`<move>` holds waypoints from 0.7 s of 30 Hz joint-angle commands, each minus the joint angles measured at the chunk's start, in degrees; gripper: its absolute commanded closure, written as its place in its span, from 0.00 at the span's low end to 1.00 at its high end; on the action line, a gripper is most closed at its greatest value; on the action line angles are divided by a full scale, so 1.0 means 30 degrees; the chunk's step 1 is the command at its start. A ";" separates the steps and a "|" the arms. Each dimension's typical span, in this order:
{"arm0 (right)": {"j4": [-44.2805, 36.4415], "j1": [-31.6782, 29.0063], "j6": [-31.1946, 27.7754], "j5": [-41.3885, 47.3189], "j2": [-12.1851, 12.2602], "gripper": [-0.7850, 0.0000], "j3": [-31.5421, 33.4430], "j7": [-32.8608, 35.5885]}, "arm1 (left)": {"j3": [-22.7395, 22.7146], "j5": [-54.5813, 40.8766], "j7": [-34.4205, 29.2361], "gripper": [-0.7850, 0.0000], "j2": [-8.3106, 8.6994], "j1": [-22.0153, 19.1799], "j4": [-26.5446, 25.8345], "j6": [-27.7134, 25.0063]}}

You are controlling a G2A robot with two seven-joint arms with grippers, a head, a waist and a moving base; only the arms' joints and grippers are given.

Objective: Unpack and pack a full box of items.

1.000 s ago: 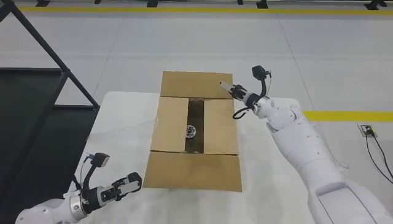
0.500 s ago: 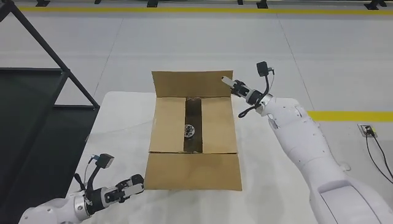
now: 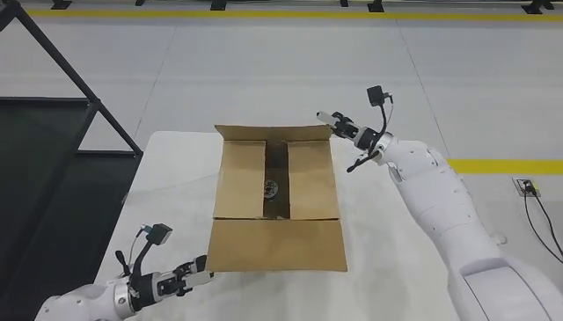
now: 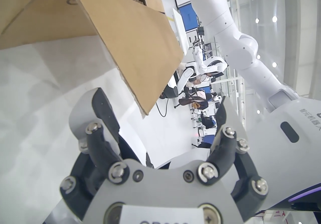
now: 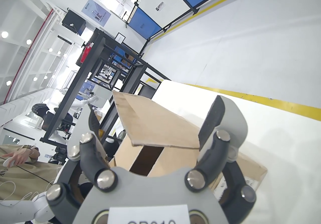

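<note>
At the middle of the bench (image 3: pixel 176 171), the box (image 3: pixel 310 180) sat with its far flap (image 3: pixel 273 134) raised beside the right jaws, which gaped like the left jaws; unclamped, that flap could well fall shut.

The top view looks down on the box (image 3: pixel 242 180), centred on the table (image 3: pixel 176 171). The left wrist view faces this shared box closely from 7 o'clock, the right from 1 o'clock.
</note>
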 commanded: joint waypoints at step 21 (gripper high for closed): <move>-0.2119 0.0211 -0.0850 0.0272 0.0363 0.00 -0.0022 0.3607 | 0.0992 -0.0537 0.6229 0.00 -0.0081 -0.0035 -0.3433 -0.0235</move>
